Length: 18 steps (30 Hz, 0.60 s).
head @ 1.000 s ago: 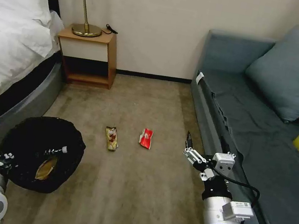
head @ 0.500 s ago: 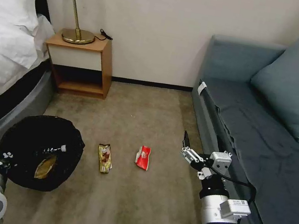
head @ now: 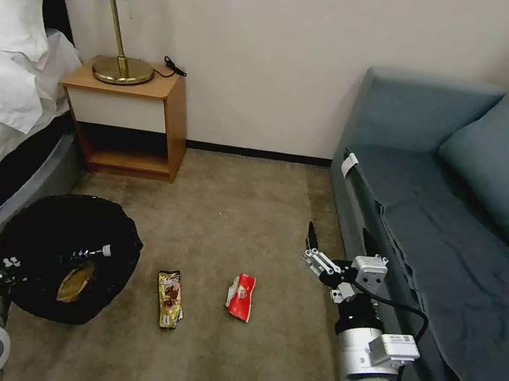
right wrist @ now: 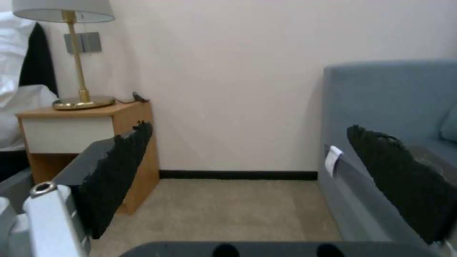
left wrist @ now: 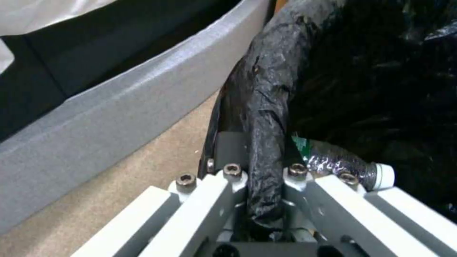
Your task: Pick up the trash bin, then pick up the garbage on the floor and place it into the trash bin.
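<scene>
The trash bin (head: 66, 255), lined with a black bag, hangs low at the robot's left beside the bed (head: 0, 76), with the left end effector (left wrist: 264, 178) clenched on its bag-covered rim; a clear bottle (head: 91, 251) and a tan wrapper (head: 75, 282) lie inside. On the carpet (head: 250, 216) in front, a gold-brown snack wrapper (head: 169, 297) and a red snack packet (head: 241, 296) lie near each other but apart. The right end effector (head: 337, 245) is held above the floor beside the sofa (head: 453, 250), released, its dark pads (right wrist: 119, 171) spread wide and pointing toward the nightstand (head: 130, 114) and wall.
</scene>
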Motion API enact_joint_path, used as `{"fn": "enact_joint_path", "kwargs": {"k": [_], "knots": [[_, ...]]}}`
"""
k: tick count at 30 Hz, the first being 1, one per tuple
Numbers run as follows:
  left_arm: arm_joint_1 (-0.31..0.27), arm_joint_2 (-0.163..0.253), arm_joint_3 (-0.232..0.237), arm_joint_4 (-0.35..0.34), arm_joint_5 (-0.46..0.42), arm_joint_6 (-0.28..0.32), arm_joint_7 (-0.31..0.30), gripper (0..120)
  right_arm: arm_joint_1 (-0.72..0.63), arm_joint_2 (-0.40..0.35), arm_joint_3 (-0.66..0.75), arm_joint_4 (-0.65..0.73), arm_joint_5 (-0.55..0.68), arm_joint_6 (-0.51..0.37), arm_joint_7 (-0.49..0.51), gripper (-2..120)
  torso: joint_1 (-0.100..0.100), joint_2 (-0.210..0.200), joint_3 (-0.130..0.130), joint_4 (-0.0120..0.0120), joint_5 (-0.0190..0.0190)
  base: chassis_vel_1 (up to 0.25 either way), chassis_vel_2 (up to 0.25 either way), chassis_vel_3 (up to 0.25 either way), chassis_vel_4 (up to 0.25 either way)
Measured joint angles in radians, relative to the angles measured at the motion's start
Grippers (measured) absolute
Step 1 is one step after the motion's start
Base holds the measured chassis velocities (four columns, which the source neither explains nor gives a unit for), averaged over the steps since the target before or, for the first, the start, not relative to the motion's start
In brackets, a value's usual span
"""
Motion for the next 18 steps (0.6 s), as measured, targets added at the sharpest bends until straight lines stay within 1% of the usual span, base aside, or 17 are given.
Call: {"fn": "enact_joint_path", "kwargs": {"k": [2, 4, 5, 7, 8, 9, 10, 11, 12, 13, 15, 16, 17, 18], "knots": [[0.000, 0.000, 0.001, 0.002, 0.000, 0.000, 0.000, 2, 0.007, -0.005, -0.001, -0.003, 0.008, 0.000, -0.002, 100, 0.000, 0.000, 0.000, 0.0000, 0.0000, 0.000, 0.000, 0.000, 0.000], [-0.001, 0.001, 0.007, 0.009, 0.000, 0.000, 0.000, 2, 0.041, -0.021, -0.012, -0.017, 0.052, -0.006, -0.004, 100, 0.000, 0.000, 0.000, 0.0000, 0.0000, 0.000, 0.000, 0.000, 0.000], [-0.001, 0.001, 0.007, 0.009, 0.000, 0.000, 0.000, 2, 0.041, -0.021, -0.012, -0.017, 0.052, -0.006, -0.004, 100, 0.000, 0.000, 0.000, 0.0000, 0.0000, 0.000, 0.000, 0.000, 0.000], [-0.003, 0.002, 0.014, 0.015, 0.000, -0.002, 0.000, 2, 0.071, -0.033, -0.022, -0.026, 0.104, -0.025, -0.003, 100, 0.000, 0.000, 0.000, 0.0000, 0.0000, 0.000, 0.000, 0.000, 0.000], [-0.003, 0.002, 0.014, 0.015, 0.000, -0.002, 0.000, 2, 0.071, -0.033, -0.022, -0.026, 0.104, -0.025, -0.003, 100, 0.000, 0.000, 0.000, 0.0000, 0.0000, 0.000, 0.000, 0.000, 0.000], [-0.006, 0.003, 0.021, 0.023, 0.000, -0.004, 0.001, 2, 0.114, -0.051, -0.045, -0.035, 0.193, -0.071, 0.011, 100, 0.000, 0.000, 0.000, -0.0003, 0.0000, 0.000, 0.000, 0.000, 0.000], [-0.007, 0.003, 0.023, 0.026, 0.000, -0.005, 0.003, 2, 0.157, -0.068, -0.071, -0.042, 0.252, -0.110, 0.042, 100, 0.000, 0.000, 0.000, -0.0004, 0.0000, 0.000, 0.000, 0.000, 0.000], [-0.007, 0.003, 0.023, 0.027, 0.000, -0.005, 0.003, 2, 0.164, -0.071, -0.077, -0.043, 0.265, -0.119, 0.051, 100, 0.000, 0.000, 0.000, -0.0003, 0.0000, 0.000, 0.000, 0.000, 0.000], [-0.006, 0.003, 0.024, 0.029, 0.000, -0.006, 0.003, 2, 0.214, -0.087, -0.109, -0.050, 0.333, -0.163, 0.094, 100, 0.000, 0.000, 0.000, -0.0004, 0.0000, 0.000, 0.000, 0.000, 0.000], [-0.006, 0.003, 0.024, 0.029, 0.000, -0.006, 0.003, 2, 0.214, -0.087, -0.109, -0.050, 0.333, -0.163, 0.094, 100, 0.000, 0.000, 0.000, -0.0004, 0.0000, 0.000, 0.000, 0.000, 0.000], [-0.005, 0.002, 0.024, 0.030, 0.001, -0.006, 0.004, 2, 0.386, -0.127, -0.212, -0.106, 0.563, -0.288, 0.208, 100, 0.000, 0.000, 0.000, 0.0003, 0.0000, 0.000, 0.000, 0.000, 0.000], [-0.005, 0.001, 0.022, 0.030, 0.002, -0.006, 0.004, 2, 0.472, -0.133, -0.263, -0.160, 0.642, -0.318, 0.244, 100, 0.000, 0.000, 0.000, 0.0005, 0.0000, 0.000, 0.000, 0.000, 0.000], [-0.005, 0.001, 0.022, 0.030, 0.002, -0.006, 0.004, 2, 0.472, -0.133, -0.263, -0.160, 0.642, -0.318, 0.244, 100, 0.000, 0.000, 0.000, 0.0005, 0.0000, 0.000, 0.000, 0.000, 0.000], [-0.002, 0.000, 0.020, 0.030, 0.002, -0.008, 0.004, 2, 0.560, -0.132, -0.320, -0.238, 0.711, -0.342, 0.272, 100, 0.000, 0.000, 0.000, 0.0002, 0.0000, 0.000, 0.000, 0.000, 0.000]]}}
